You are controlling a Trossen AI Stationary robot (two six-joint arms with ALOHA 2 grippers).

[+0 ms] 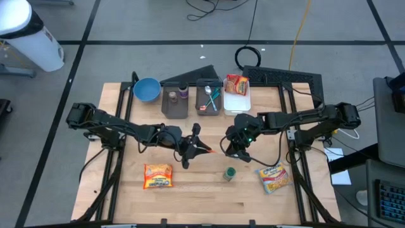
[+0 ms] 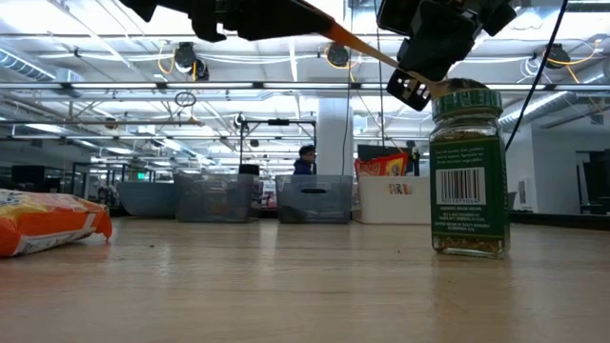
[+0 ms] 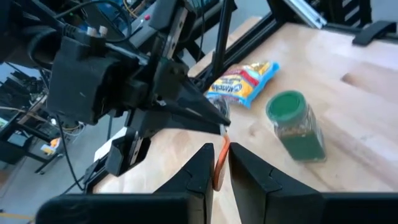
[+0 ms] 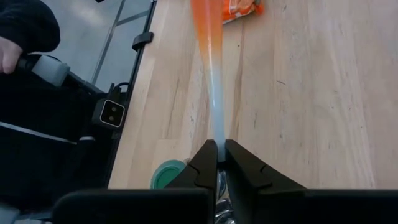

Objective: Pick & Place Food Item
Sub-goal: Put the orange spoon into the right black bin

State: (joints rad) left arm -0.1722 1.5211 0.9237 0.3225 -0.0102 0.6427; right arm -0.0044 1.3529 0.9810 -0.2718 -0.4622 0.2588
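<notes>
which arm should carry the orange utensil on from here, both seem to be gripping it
Left, probably. The orange utensil spans both grippers mid-air: the left gripper is closing on its orange handle, the right gripper on its pale end. Once the left has a firm handle hold, the right could release and withdraw.

Pale wooden desk (image 1: 209, 196) on a grey floor (image 1: 158, 25) crossed by dark lines. Black and yellow cables (image 1: 297, 25) trailing over that floor behind the desk. Large open hall beyond, with white ceiling beams and hanging round lamps (image 2: 186, 59). White pillar (image 2: 334, 138) at centre. Person (image 2: 305, 160) far off behind grey bins (image 2: 214, 198).
</notes>
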